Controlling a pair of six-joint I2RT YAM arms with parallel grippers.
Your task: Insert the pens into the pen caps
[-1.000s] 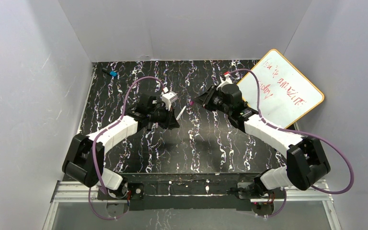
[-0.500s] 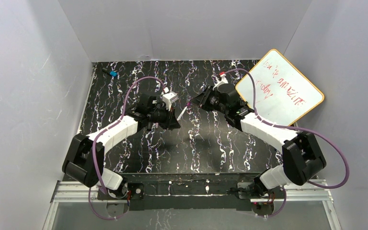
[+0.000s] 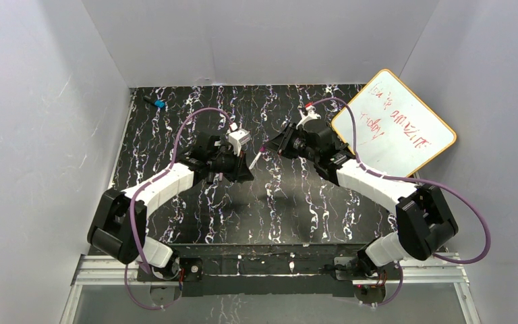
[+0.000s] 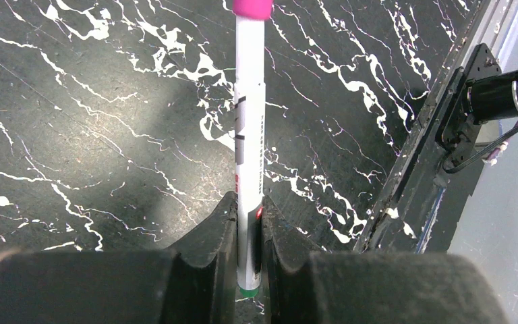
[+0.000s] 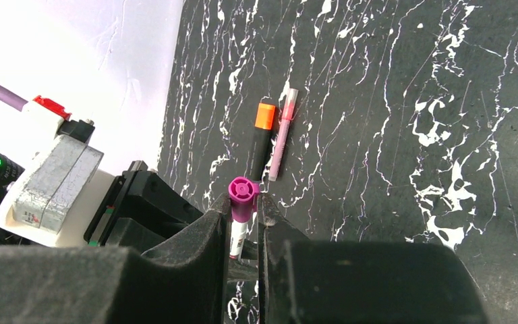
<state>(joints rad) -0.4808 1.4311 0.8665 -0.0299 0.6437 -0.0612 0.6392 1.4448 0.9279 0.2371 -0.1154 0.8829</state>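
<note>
Leftward, the right gripper point(image 5: 243, 210) had been brought nearer the left gripper point(image 4: 248, 219). A white pen point(image 4: 249, 135) was pinched by the left, a pink cap point(image 5: 241, 192) by the right, met at the pen's tip. Skewed pushing could jam the cap. Room was left above the table point(image 4: 74, 101), its edge right of the left gripper.

top camera looks down; close wrist cameras share one pen point(image 4: 249, 148).
</note>
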